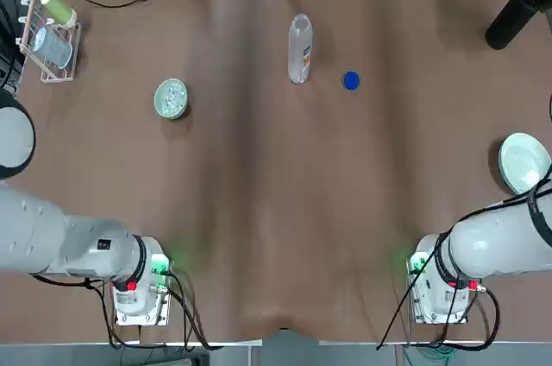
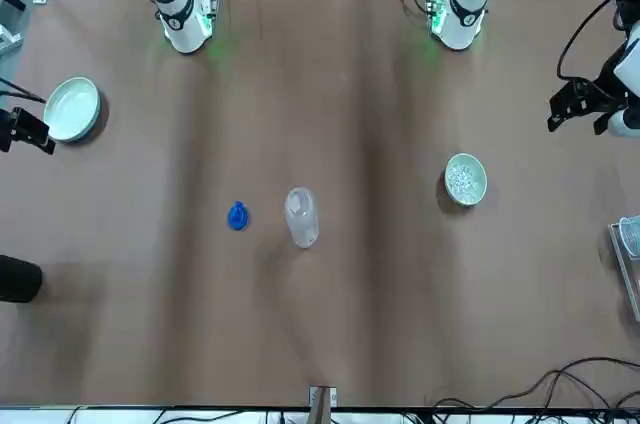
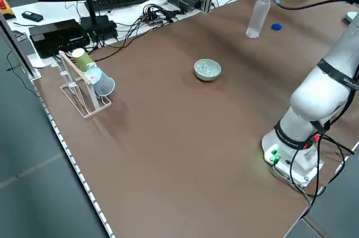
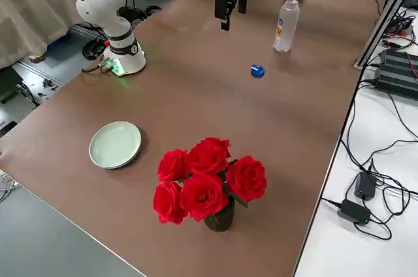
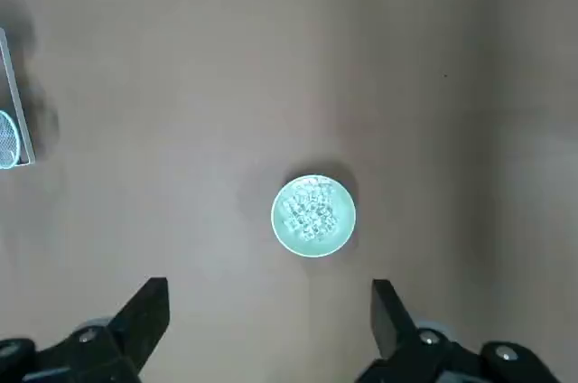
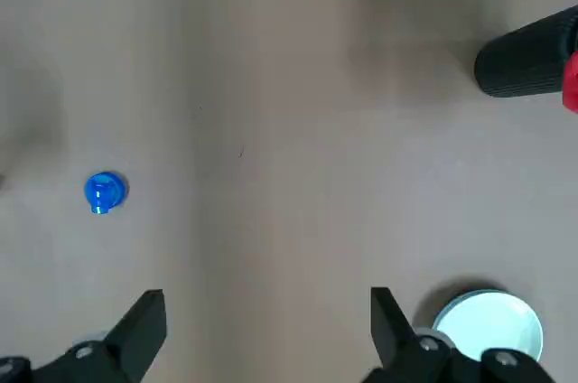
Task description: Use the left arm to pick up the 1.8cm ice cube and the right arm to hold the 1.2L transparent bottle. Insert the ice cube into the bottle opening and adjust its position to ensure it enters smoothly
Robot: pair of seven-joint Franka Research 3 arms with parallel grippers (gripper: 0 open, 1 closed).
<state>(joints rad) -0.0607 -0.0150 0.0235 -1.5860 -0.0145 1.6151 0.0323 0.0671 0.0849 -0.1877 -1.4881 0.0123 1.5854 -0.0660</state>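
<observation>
Jaws of the left arm [image 5: 271, 311] stand wide apart, empty, above the desk [image 1: 259, 211] near the bowl [image 5: 313, 231] containing the ice cubes [image 5: 310, 208]. Right arm jaws [image 6: 269, 315] are likewise spread and empty, above the desk. The bottle [image 4: 287, 25] stands upright on the desk, near the blue cap [image 4: 257, 71].

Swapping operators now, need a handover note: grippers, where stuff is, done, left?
Left gripper: open, empty, above the table on the robot's left.
Right gripper: open, empty, above the table on the right.
Small whitish translucent ice cubes: in the pale green bowl.
Slim clear plastic bottle: upright, uncapped, far side; round blue cap beside it.
Done: nothing picked up.
Left: hold bottle, pick one cube, insert it.
</observation>
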